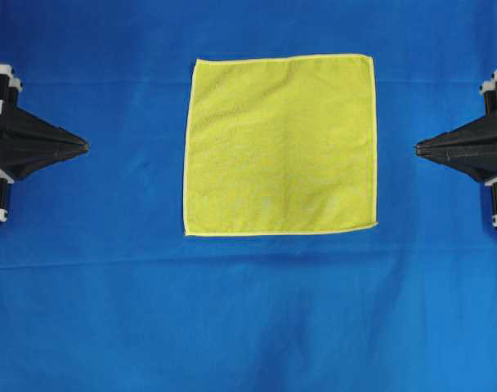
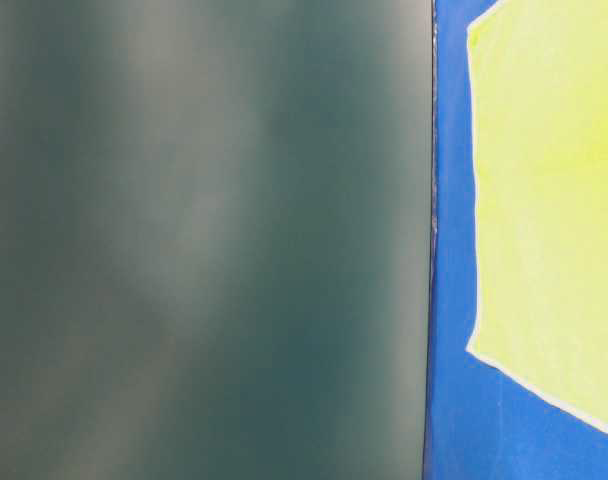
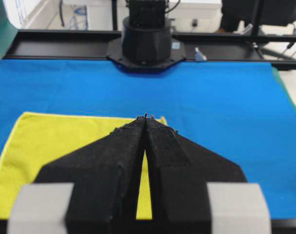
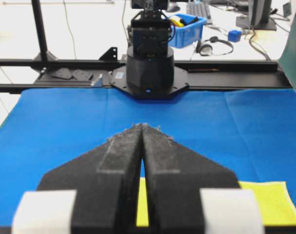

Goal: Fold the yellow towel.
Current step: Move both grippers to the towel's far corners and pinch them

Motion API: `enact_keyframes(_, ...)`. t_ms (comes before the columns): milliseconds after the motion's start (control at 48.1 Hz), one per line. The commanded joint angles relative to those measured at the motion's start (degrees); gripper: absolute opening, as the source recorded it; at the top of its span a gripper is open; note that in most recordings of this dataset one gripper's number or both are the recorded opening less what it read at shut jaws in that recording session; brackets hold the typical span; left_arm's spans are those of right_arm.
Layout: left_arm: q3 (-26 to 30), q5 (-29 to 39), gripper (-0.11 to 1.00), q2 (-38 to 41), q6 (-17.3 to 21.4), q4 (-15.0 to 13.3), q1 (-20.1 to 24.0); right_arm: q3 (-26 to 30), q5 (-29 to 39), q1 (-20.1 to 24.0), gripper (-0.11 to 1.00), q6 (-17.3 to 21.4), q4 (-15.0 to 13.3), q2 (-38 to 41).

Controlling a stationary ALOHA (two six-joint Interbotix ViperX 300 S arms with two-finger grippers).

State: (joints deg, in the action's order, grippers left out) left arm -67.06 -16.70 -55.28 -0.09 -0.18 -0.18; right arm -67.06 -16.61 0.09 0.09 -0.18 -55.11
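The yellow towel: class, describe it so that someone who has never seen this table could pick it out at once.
A big blue cloth covers the whole table. Near its middle, between the two black robot hands, lies a bright yellow square microfibre towel, spread flat and unfolded. It is the only yellow thing there, edged with a lighter stitched hem.

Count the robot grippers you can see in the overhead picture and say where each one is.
2. The left gripper is at the left edge and the right gripper at the right edge, both shut, on either side of the yellow towel. None seems hidden.
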Motion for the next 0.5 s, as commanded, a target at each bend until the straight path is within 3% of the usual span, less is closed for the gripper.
enact_keyframes(0, 1.93, 0.35, 0.00, 2.55, -0.26, -1.41, 1.23, 1.41, 0.18, -0.97, 0.00, 0.09, 0.35, 0.35)
enact_keyframes(229, 6.24, 0.44, 0.00, 14.59, 0.70, -1.41, 5.45, 5.27, 12.39, -7.82, 0.00, 0.70, 1.23, 2.81)
enact_keyframes(353, 8.79, 0.88, 0.00, 21.97, 0.35, -1.41, 10.02, 6.68, 18.63, -14.77, 0.00, 1.49, 1.14, 5.89)
enact_keyframes(478, 11.95, 2.46, 0.01, 28.74, 0.00, -1.41, 13.97, 7.21, 20.48, -22.06, 0.00, 1.41, 0.97, 10.81)
